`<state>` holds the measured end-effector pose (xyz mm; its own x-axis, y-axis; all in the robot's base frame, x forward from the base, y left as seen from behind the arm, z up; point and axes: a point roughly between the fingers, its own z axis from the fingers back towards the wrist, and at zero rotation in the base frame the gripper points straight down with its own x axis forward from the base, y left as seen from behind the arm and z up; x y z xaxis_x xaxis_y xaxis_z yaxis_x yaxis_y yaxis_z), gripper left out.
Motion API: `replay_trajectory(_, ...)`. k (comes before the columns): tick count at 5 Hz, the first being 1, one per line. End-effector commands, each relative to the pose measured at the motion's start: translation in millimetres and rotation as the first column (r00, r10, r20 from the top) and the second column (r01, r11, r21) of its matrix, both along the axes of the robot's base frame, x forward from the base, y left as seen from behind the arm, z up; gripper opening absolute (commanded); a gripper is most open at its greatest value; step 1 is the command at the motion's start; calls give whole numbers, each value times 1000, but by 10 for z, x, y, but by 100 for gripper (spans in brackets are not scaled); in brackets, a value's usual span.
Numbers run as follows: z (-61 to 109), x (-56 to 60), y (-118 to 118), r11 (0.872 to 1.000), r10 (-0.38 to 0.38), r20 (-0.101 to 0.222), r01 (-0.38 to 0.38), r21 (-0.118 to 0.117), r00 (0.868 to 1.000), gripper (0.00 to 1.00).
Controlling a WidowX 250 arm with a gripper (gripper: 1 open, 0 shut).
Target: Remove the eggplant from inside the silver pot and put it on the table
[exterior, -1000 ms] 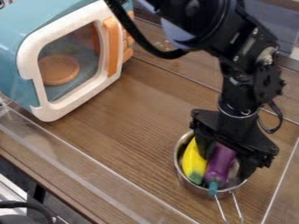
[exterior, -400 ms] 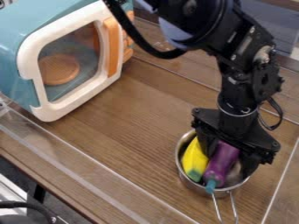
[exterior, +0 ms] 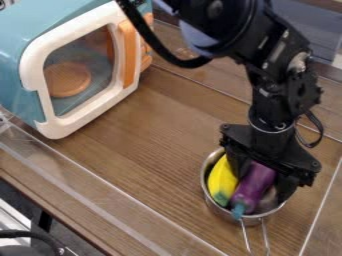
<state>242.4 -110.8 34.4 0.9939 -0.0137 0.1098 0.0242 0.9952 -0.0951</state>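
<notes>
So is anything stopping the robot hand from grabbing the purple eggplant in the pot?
Nothing visible blocks it. The open gripper is down inside the silver pot, right over the eggplant. A yellow toy lies beside the eggplant, crowding it but not covering it.

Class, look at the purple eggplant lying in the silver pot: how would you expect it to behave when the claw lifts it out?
The eggplant looks like smooth moulded plastic, so probably stiff and light. Its glossy rounded skin might slip between the fingers of the open claw. Once on the table, its long rounded shape could roll.
</notes>
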Motion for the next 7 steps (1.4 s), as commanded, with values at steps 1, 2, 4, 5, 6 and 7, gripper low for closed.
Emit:
replay_trajectory(1, -241, -167, 102, 1000, 1, -88, 2, 28, 996, 100)
replay_trajectory(2, -272, -189, 117, 1000, 9, -99, -7, 26, 995, 100)
replay_trajectory(4, -331, -233, 145, 999, 26, -120, -24, 23, 992, 100)
replay_trajectory(5, -359, -250, 160, 999, 35, -128, -33, 24, 991, 100)
replay_trajectory(6, -375, -275, 174, 999, 48, -140, -45, 27, 989, 100)
replay_trajectory(7, -390, -301, 189, 998, 62, -151, -58, 30, 987, 100)
